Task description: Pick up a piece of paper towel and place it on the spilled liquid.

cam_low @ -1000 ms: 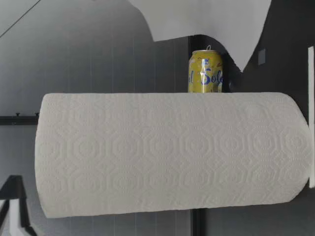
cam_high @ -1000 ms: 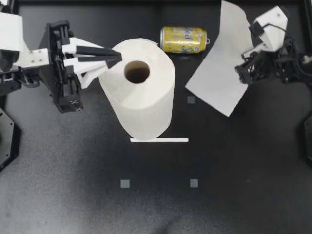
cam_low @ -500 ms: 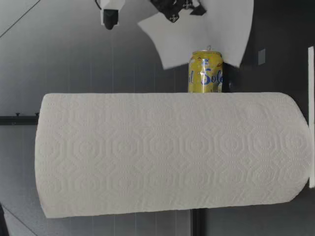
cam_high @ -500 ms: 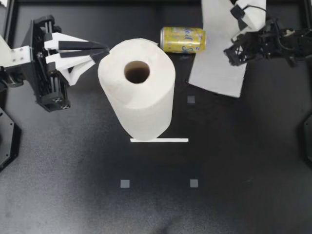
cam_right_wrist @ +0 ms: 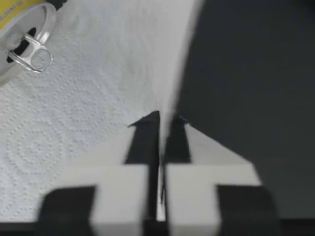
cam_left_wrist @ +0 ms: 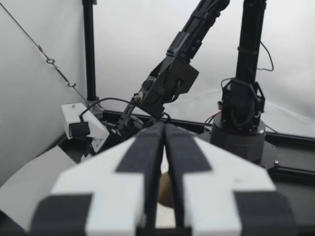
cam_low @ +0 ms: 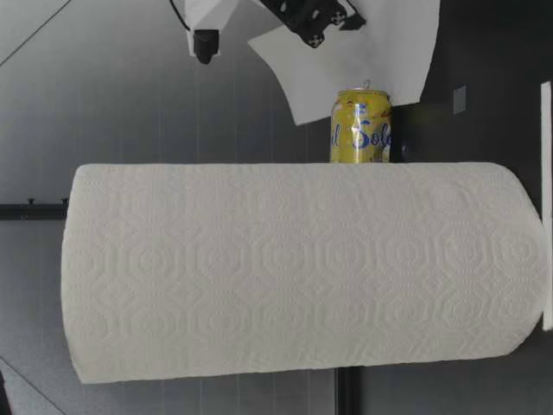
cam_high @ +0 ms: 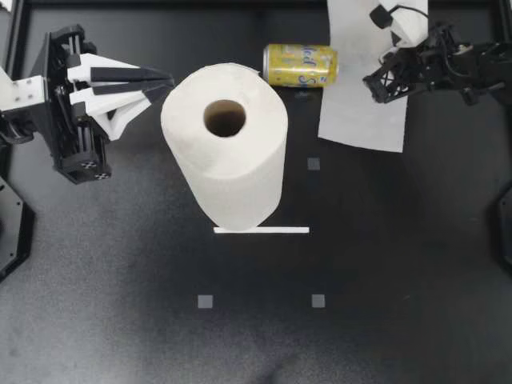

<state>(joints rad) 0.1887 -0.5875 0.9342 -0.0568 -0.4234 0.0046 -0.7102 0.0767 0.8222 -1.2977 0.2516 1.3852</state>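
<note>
Paper towel sheet lay on the table under the slightly opening fingers of the right gripper, just beside the tipped yellow can. The left gripper sat closed and empty beside the upright roll.

On the side of the yellow can, blue script lettering, not spelled out here. Can at one o'clock of the paper towel roll, nine o'clock of the paper towel sheet. Nothing else legible.
</note>
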